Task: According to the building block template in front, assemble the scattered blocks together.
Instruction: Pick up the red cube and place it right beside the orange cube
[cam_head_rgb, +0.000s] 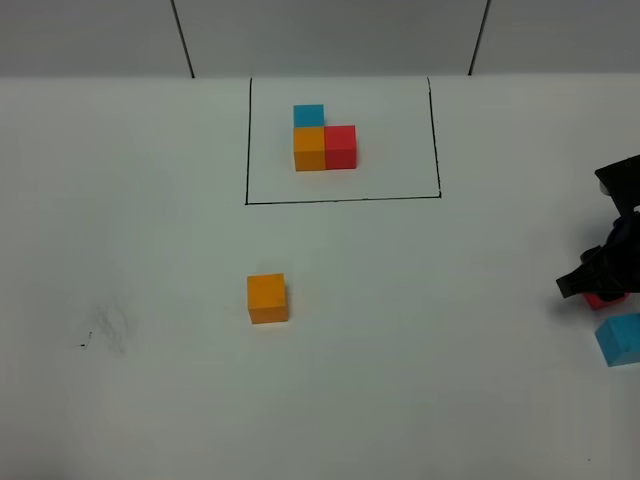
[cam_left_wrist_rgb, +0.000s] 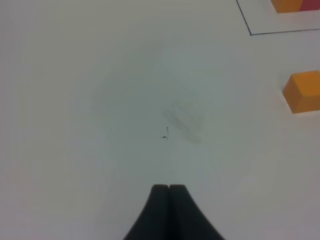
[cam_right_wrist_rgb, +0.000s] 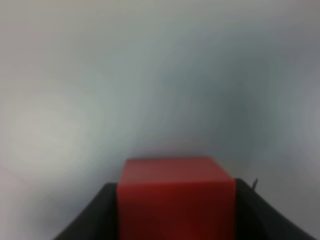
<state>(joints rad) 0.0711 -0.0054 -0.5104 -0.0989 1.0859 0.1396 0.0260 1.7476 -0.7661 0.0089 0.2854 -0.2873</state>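
The right claw (cam_head_rgb: 598, 285) is gripping the red cube (cam_right_wrist_rgb: 176, 197) between its fingers at the right edge of the counter (cam_head_rgb: 450, 350). The light blue cube (cam_head_rgb: 620, 340) is lying just beside it, and the orange cube (cam_head_rgb: 267, 298) is sitting well apart, alone near the middle. The left claw (cam_left_wrist_rgb: 169, 189) is hanging pressed together and empty. The building block template (cam_head_rgb: 325, 140) is waiting in its black frame. No loose cubes are touching, so the joining seems barely begun.

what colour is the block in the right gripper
Red; the block shows best in the right wrist view.
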